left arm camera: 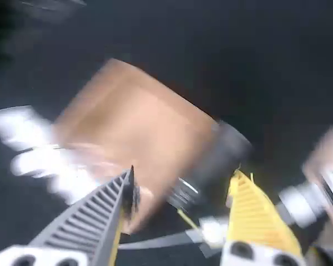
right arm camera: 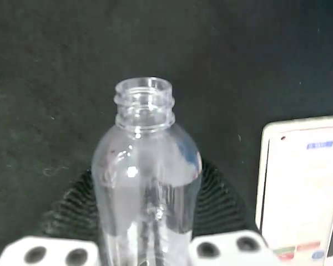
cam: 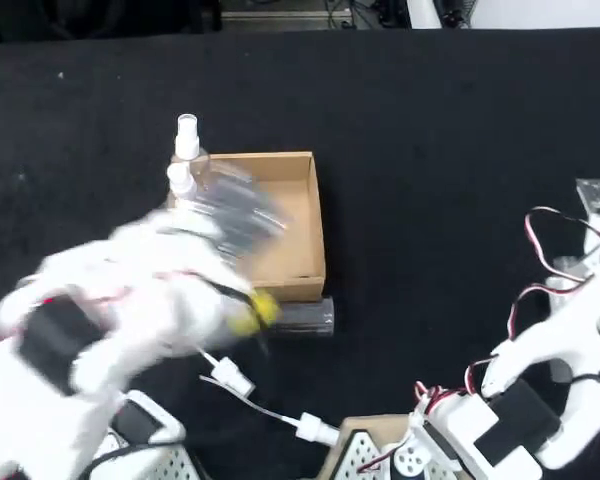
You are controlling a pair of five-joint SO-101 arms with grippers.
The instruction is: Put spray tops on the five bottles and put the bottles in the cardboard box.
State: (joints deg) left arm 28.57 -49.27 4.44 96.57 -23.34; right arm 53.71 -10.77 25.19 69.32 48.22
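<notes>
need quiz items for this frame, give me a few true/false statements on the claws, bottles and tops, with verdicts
1. The right claw holds a topless bottle. True.
2. The left claw grips a top. False: it is open and empty.
3. Two loose tops lie on the table. True.
4. All five bottles are in the box. False: a lying bottle is on the table beside the box.
</notes>
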